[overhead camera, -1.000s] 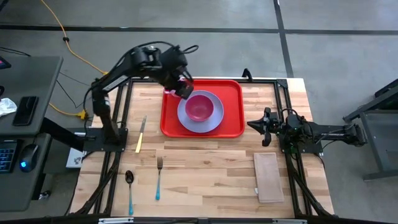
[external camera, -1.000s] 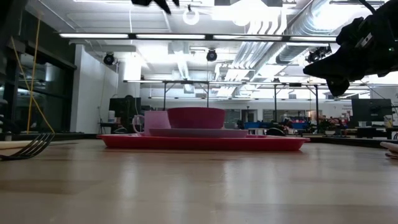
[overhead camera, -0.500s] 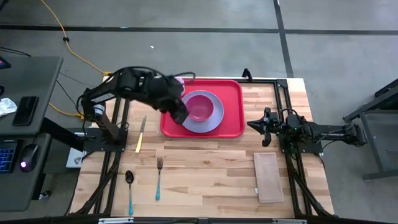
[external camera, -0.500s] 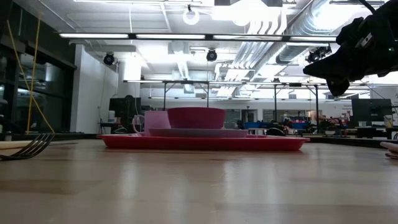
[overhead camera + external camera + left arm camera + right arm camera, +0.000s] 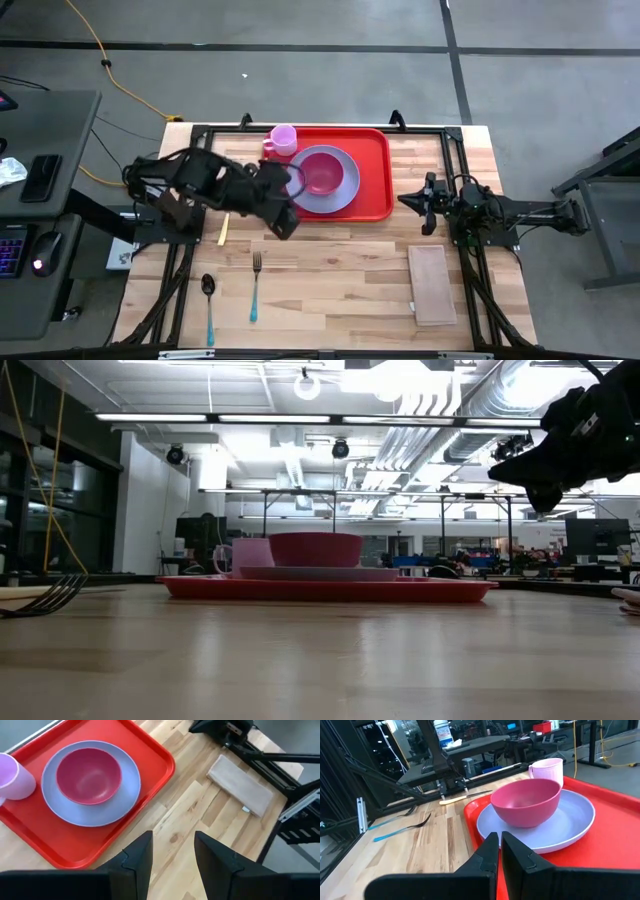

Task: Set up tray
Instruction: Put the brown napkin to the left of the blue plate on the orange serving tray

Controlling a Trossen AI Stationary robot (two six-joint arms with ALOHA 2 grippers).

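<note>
The red tray [image 5: 375,190] lies at the table's far middle. On it a lavender plate [image 5: 345,195] carries a magenta bowl [image 5: 322,172], and a pink cup [image 5: 283,140] stands in the tray's far left corner. My left gripper [image 5: 284,222] hangs open and empty above the bare wood just off the tray's near left corner; its wrist view shows the two fingers [image 5: 172,857] apart over the wood. My right gripper [image 5: 425,203] waits shut, level, to the right of the tray [image 5: 600,850], pointing at it.
A yellow-handled knife [image 5: 227,215], a blue-handled fork [image 5: 255,285] and a spoon [image 5: 208,305] lie on the near left of the table. A tan napkin [image 5: 431,285] lies near right. Bare wood lies between the cutlery and the napkin.
My left gripper has swung from above the pink cup at the tray's far left corner toward the table's near edge, rolling a little, its fingers still apart. The cup stands uncovered on the tray. The right arm has kept still.
</note>
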